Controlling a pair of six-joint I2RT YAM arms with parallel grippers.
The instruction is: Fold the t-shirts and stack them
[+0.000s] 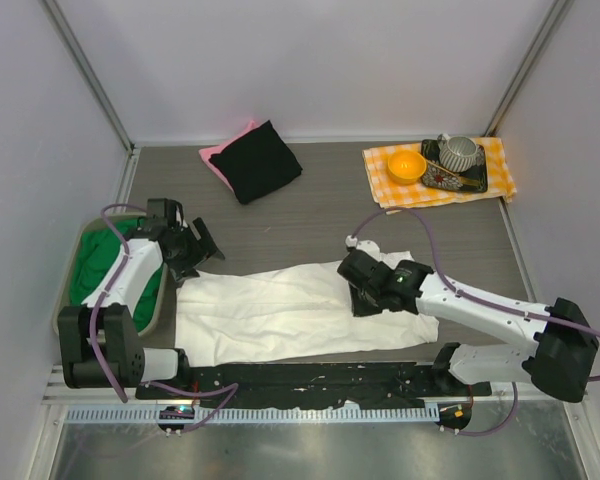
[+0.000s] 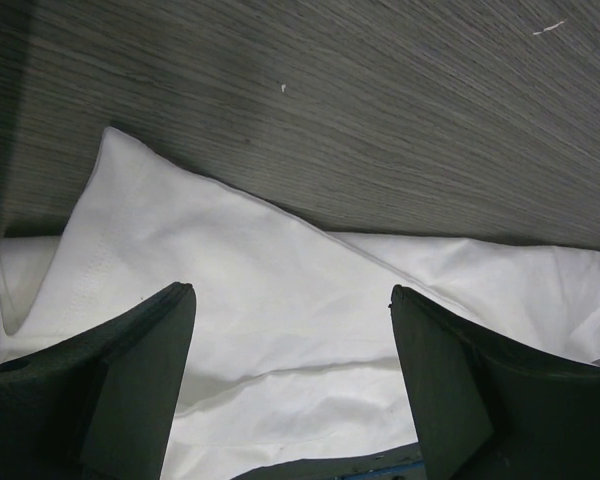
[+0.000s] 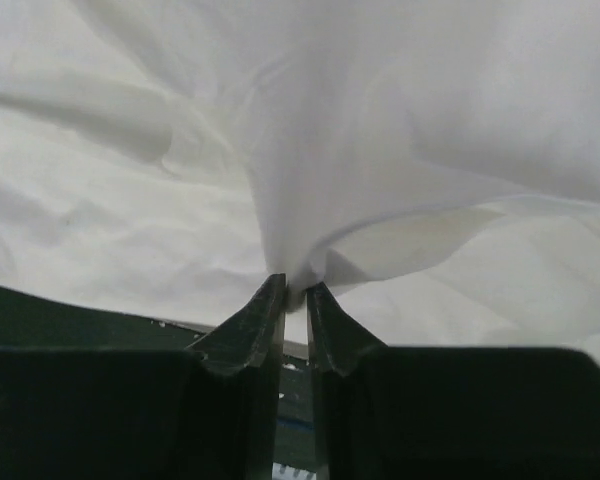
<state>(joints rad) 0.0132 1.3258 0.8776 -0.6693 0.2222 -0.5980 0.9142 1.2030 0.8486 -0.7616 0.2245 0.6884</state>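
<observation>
A white t-shirt (image 1: 280, 310) lies half-folded in a long band across the near part of the table. My right gripper (image 1: 365, 295) is shut on a pinch of its fabric near the right end; the right wrist view shows the cloth (image 3: 400, 150) gathered between the closed tips of the gripper (image 3: 295, 285). My left gripper (image 1: 195, 250) hovers open over the shirt's left end, and the white cloth (image 2: 280, 300) lies below the gripper (image 2: 290, 290) with nothing between the fingers. A green t-shirt (image 1: 95, 260) fills a basket at the left. A folded black t-shirt (image 1: 260, 160) lies on a pink one (image 1: 218, 155) at the back.
The basket (image 1: 65, 295) stands at the table's left edge beside my left arm. At the back right, an orange-and-white checked cloth (image 1: 490, 150) carries an orange bowl (image 1: 407, 165), a cup (image 1: 460, 152) and a dark tray (image 1: 450, 180). Walls enclose the table on three sides.
</observation>
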